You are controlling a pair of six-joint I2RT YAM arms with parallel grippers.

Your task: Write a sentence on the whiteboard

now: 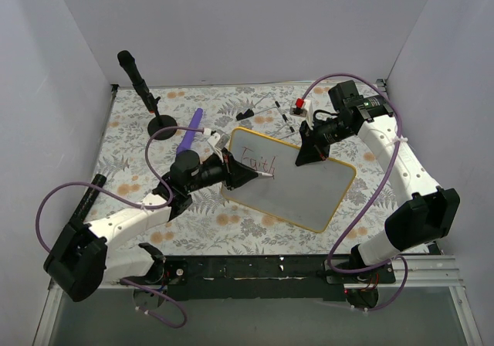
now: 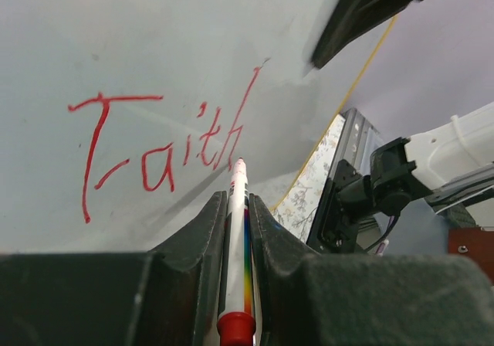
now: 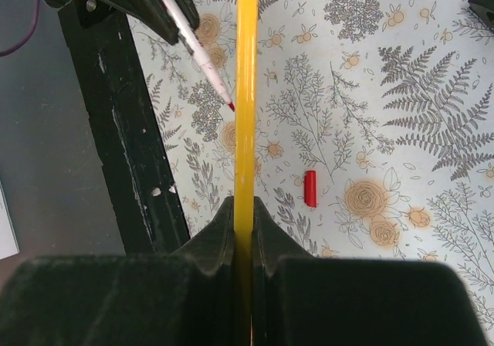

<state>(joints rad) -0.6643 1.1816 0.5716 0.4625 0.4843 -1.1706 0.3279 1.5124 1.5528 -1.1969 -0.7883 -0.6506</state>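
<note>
The whiteboard (image 1: 301,188), white with a yellow rim, is held up tilted above the middle of the floral cloth. Red lettering reading "Faith" (image 1: 257,163) runs across its upper left part, and shows large in the left wrist view (image 2: 162,145). My left gripper (image 1: 245,174) is shut on a white marker (image 2: 237,238) whose red tip rests at the board just after the last letter. My right gripper (image 1: 312,154) is shut on the board's far rim. In the right wrist view the yellow rim (image 3: 247,91) runs edge-on straight out from between the jaws (image 3: 243,211), with the marker (image 3: 197,49) to its left.
A black microphone on a round stand (image 1: 143,91) stands at the back left, a purple object (image 1: 190,130) lies beside it. Small black parts (image 1: 245,115) lie behind the board. A red cap (image 3: 310,188) lies on the cloth. White walls enclose three sides.
</note>
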